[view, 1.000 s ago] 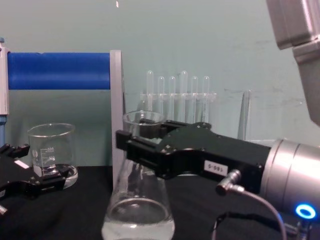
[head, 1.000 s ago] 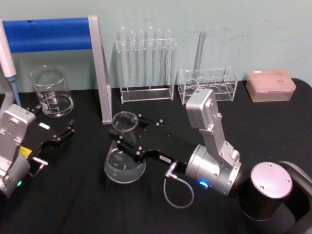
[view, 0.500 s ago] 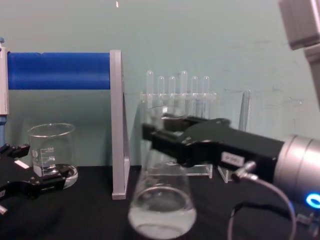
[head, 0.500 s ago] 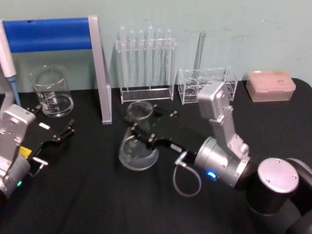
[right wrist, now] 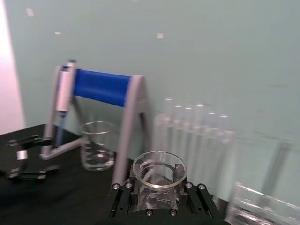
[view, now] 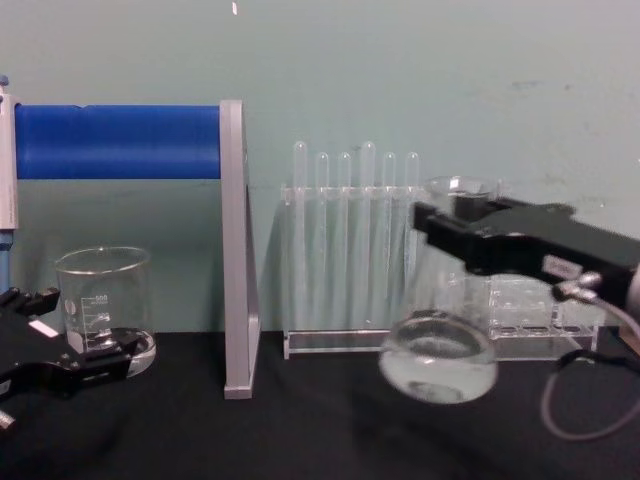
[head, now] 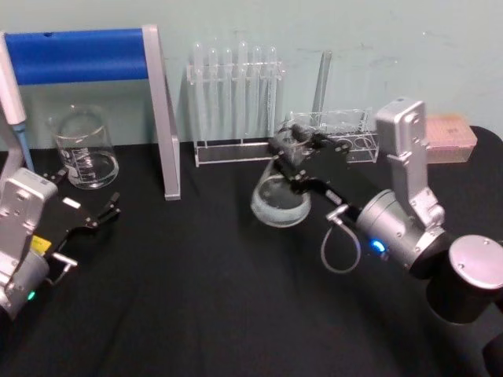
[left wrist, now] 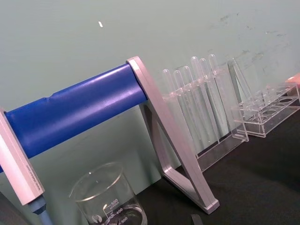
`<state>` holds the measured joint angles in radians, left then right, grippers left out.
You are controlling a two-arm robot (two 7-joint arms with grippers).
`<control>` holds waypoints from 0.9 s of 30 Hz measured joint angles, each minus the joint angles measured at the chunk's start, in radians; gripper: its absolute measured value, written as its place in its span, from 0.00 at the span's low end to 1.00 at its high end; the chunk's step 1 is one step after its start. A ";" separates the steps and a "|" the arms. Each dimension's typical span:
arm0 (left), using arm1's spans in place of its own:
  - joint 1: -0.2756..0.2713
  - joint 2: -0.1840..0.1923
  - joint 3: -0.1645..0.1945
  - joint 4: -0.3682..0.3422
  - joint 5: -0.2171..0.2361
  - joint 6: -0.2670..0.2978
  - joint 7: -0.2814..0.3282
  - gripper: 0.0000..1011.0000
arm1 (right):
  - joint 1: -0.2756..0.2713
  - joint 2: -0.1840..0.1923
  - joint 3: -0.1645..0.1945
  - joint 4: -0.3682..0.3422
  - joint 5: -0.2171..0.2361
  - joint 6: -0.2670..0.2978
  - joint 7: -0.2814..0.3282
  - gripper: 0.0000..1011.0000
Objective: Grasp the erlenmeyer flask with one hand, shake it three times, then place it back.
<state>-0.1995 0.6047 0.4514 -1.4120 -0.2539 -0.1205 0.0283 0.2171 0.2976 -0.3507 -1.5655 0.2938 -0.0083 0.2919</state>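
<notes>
The erlenmeyer flask (head: 277,204) is clear glass with a little liquid in its wide base. It hangs tilted above the black table, right of centre and just in front of the racks. My right gripper (head: 289,153) is shut on its neck, one finger on each side below the flared rim (right wrist: 158,165). From the chest the base (view: 437,365) floats clear of the table, with that gripper (view: 455,215) coming in from the right. At the table's left side my left gripper (head: 86,224) rests open and holds nothing.
A glass beaker (head: 82,145) stands at the back left under a blue-barred pipette stand (head: 78,55). A test tube rack (head: 236,102) and a clear empty rack (head: 346,133) line the back, close behind the flask. A pink tip box (head: 448,129) sits at the far right.
My right gripper has carried the flask to the right and toward the racks, keeping it off the table and tilting it. The left arm has not moved.
</notes>
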 joint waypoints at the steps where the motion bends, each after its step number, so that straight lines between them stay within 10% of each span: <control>1: 0.000 0.000 0.000 0.000 0.000 0.000 0.000 0.99 | -0.001 -0.001 0.015 0.003 -0.003 0.000 -0.010 0.44; 17: 0.000 0.000 0.000 0.000 0.000 0.000 0.000 0.99 | -0.013 -0.010 0.133 0.026 -0.034 0.004 -0.066 0.45; 27: 0.000 0.000 0.000 0.000 0.000 0.000 0.000 0.99 | -0.016 -0.025 0.141 0.031 -0.052 0.016 -0.053 0.45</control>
<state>-0.1996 0.6047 0.4514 -1.4120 -0.2539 -0.1205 0.0283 0.2015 0.2730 -0.2095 -1.5343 0.2419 0.0076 0.2385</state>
